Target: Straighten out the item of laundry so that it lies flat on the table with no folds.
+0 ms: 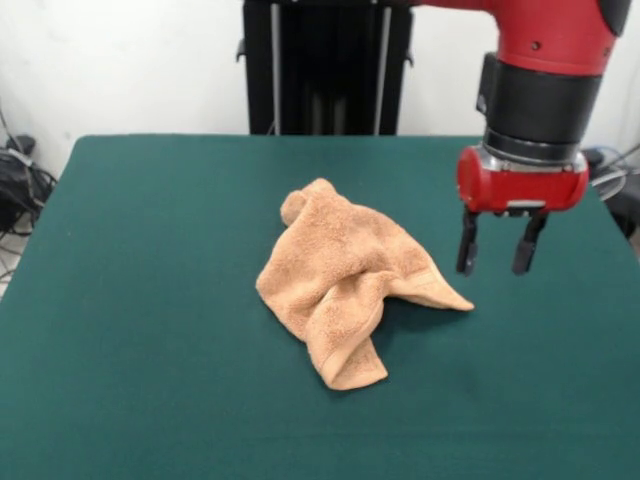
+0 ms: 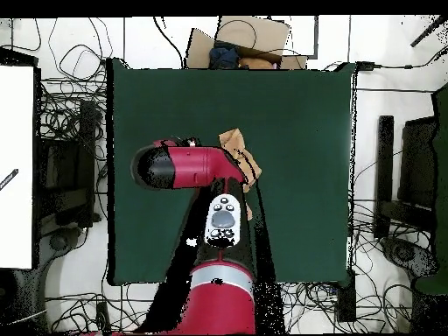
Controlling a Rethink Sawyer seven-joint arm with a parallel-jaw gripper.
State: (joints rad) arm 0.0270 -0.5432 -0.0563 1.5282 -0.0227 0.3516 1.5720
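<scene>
Towel point(image 1: 345, 283) sits crumpled near mid worktop point(image 1: 130, 300), bunched w/ several folds; one corner points toward front edge, another flap runs out to the side under the end effector point(image 1: 496, 256). You've got the end effector hanging above the worktop just beside that flap, not touching it. Its two dark fingers point(image 1: 467, 245) point down, parted w/ a clear gap, holding nothing. Overhead: arm point(image 2: 188, 166) covers most of towel; only one edge shows.
</scene>
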